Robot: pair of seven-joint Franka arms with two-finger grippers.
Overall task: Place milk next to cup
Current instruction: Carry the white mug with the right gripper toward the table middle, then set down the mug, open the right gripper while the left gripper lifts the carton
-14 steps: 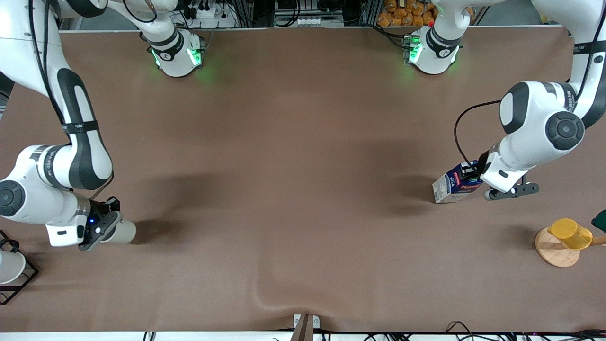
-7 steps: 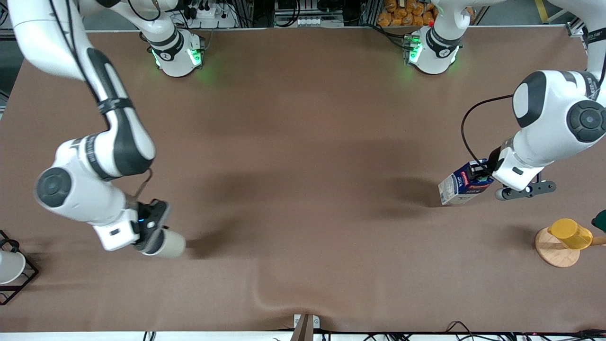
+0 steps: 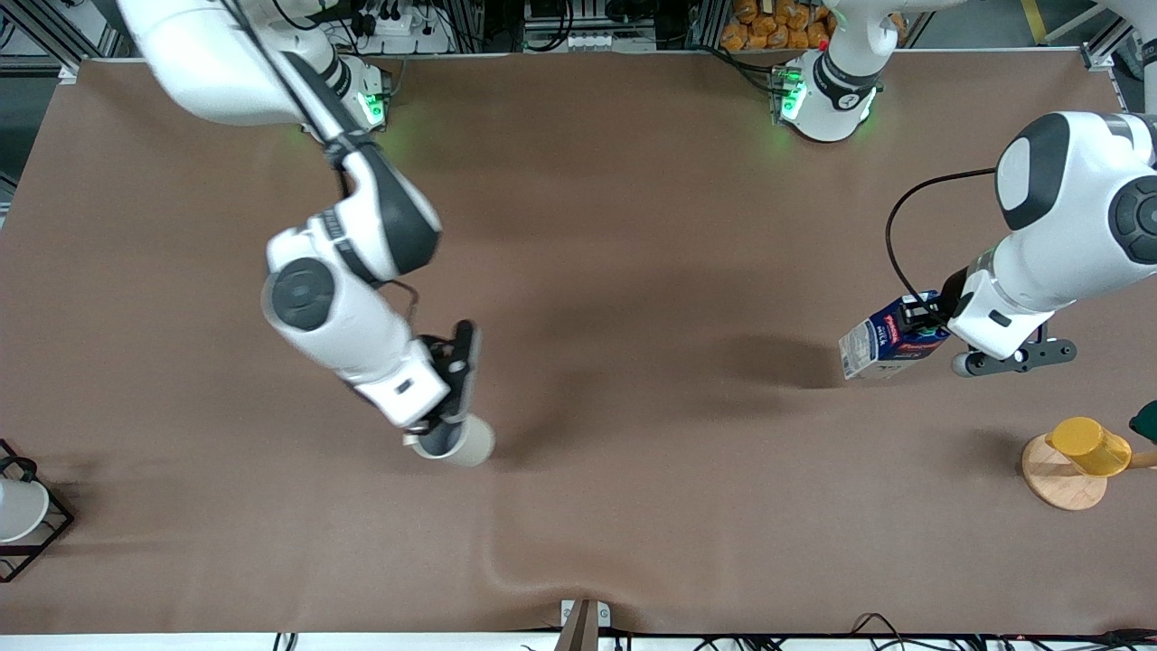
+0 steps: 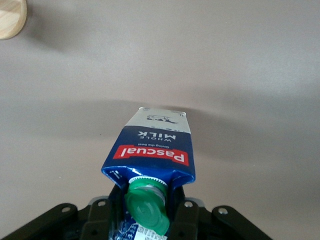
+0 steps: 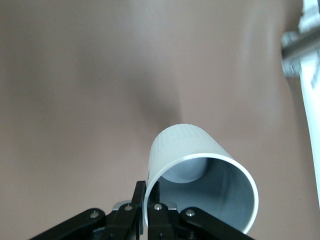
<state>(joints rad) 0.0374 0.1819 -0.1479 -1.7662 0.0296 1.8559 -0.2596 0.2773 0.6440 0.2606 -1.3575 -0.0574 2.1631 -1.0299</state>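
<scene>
Right pincer [image 3: 449,432] is clamped on the rim of the small off-white mug with a grey inside [image 3: 456,442] — one finger inside the wall, one outside, as the right wrist view shows [image 5: 200,175]. Mug is tilted, mouth toward the wrist camera, carried in the air over the brown bench cover [image 3: 615,226] about mid-bench, somewhat toward the right arm's end.

Left pincer [image 3: 924,318] is closed on the top of the small dark-blue gable-top milk carton [image 3: 881,343], gripping around the gable where the green round cap [image 4: 147,206] sits. Carton hangs tilted, whitish lower part pointing away from the pincer, red label band visible in the left wrist view [image 4: 150,152]. It is held over the bench near the left arm's end, its shadow on the cover below — whether the bottom edge touches the cover, cannot tell. Milk and mug are well apart.

Further out: yellow cup [image 3: 1089,445] on a round wooden stand [image 3: 1059,477] at the left arm's end, nearer the front camera than the carton. White cup [image 3: 18,508] in a black wire rack [image 3: 41,533] at the right arm's end.
</scene>
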